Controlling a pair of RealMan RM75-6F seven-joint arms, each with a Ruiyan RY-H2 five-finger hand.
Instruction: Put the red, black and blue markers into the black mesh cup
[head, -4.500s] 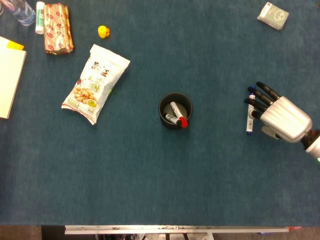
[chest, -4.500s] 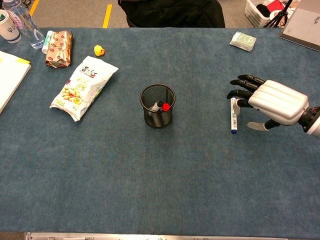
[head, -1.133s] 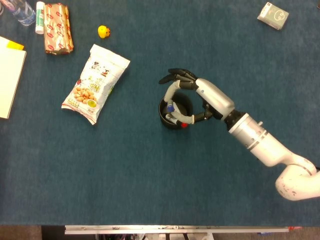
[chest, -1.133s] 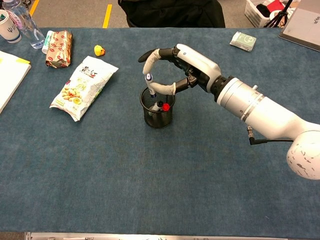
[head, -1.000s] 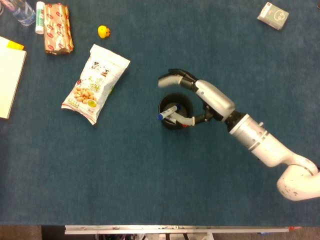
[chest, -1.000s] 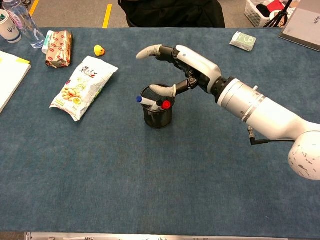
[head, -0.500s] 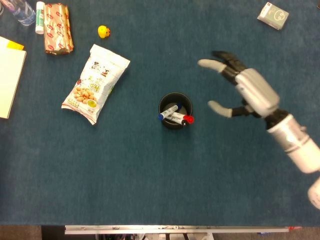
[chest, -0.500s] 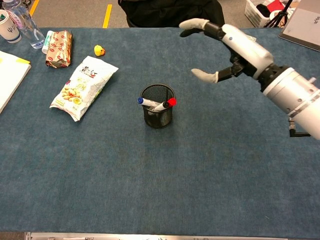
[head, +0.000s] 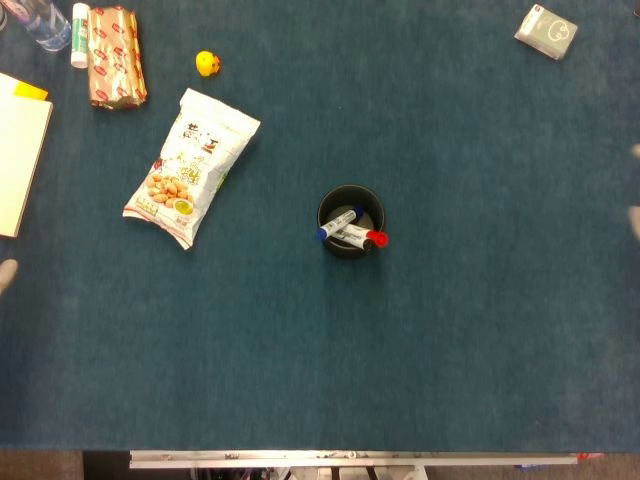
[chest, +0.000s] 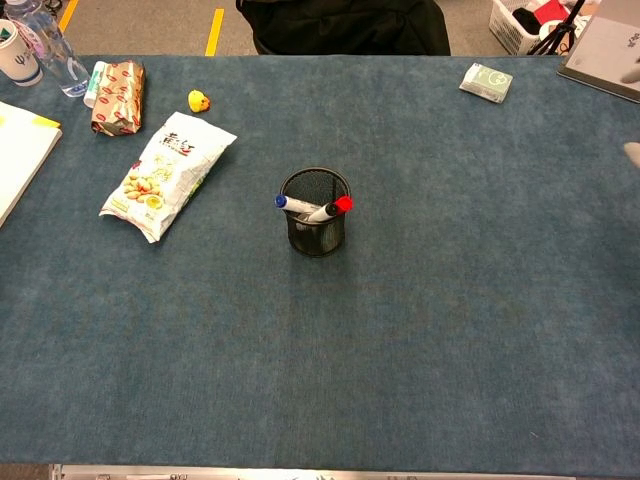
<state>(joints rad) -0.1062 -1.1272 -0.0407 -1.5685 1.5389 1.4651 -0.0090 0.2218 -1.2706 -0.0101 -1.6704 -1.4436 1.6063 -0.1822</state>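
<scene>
Markers stand in the black mesh cup (chest: 316, 225) at the middle of the frame: the blue marker (chest: 290, 204) leans to the left rim, the red marker (chest: 339, 205) to the right rim, and the black marker (head: 347, 235) lies between them, its cap hard to make out. All three look to be in, so the task seems done. The sound course, by my judgement, is to keep both arms well away so the light cup is not tipped. At the right edge, pale blurred fingertips of the right hand (chest: 632, 150) show; I cannot tell whether it is spread or closed. A similar blur at the head view's left edge may be the left hand (head: 6, 274); its state is unclear too.
</scene>
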